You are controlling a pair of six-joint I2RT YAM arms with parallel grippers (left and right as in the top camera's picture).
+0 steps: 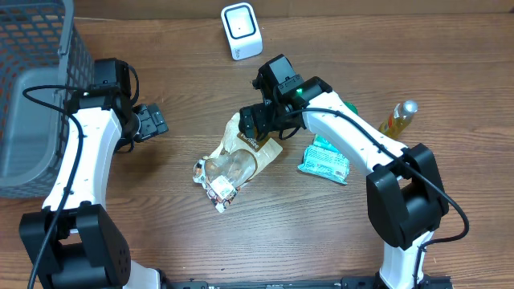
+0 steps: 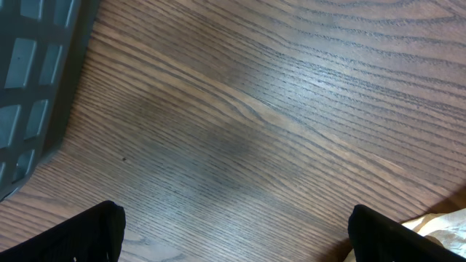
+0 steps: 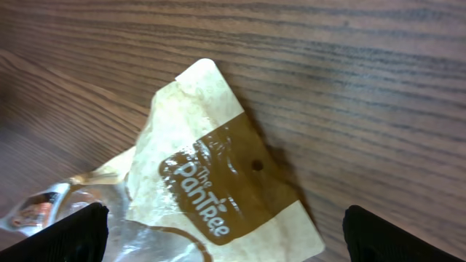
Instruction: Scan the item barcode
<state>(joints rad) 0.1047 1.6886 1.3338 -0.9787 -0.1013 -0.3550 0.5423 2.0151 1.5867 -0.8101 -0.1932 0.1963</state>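
Snack bag [image 1: 231, 163] lies beneath the right end effector [image 1: 255, 126], its jaws spread.

A cream and brown paper snack bag [image 3: 211, 182] lies flat on the wood-grain worktop [image 3: 349, 87], printed "The PanTree" in white, with a clear crinkled window toward the lower left. The right end effector [image 3: 237, 236] hangs above it, spread wide, its dark fingertips [image 3: 73, 233] in the bottom corners, clear of the bag.

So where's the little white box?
In the overhead view, the white box stands near the table's far edge, about mid-width. It is beyond the brown snack bag and to the right of the grey basket.
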